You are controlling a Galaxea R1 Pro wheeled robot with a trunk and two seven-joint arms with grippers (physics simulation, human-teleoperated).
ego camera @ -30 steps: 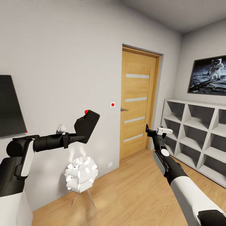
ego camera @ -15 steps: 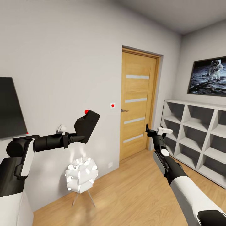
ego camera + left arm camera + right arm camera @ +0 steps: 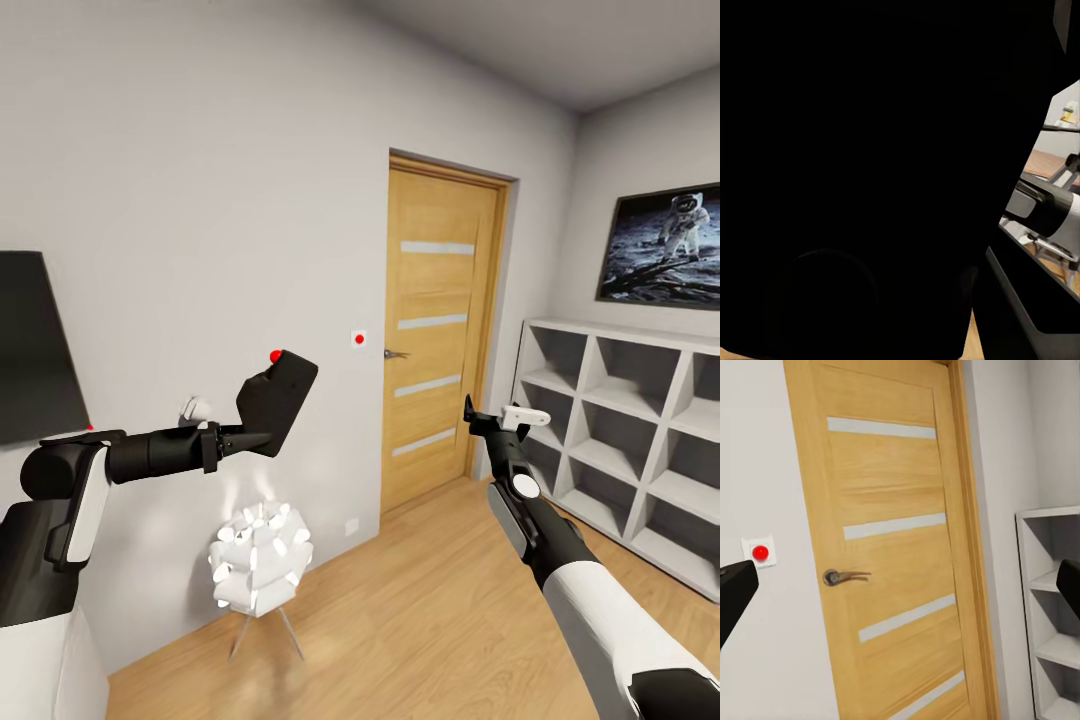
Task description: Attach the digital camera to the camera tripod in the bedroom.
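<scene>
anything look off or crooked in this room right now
Nothing damaged or spilled. The one tilted thing is the camera, held askew in the left gripper with its red button uppermost. The door is shut, and the astronaut picture hangs straight.

My left gripper (image 3: 262,437) holds the digital camera (image 3: 277,392), matt black like plastic. The door (image 3: 437,330) is smooth yellow wood. The floor (image 3: 420,620) is shiny wood planks.

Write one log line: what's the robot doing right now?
left gripper: shut on small black boxy camera | right gripper: open, empty, facing oak door | tripod: unseen
</scene>
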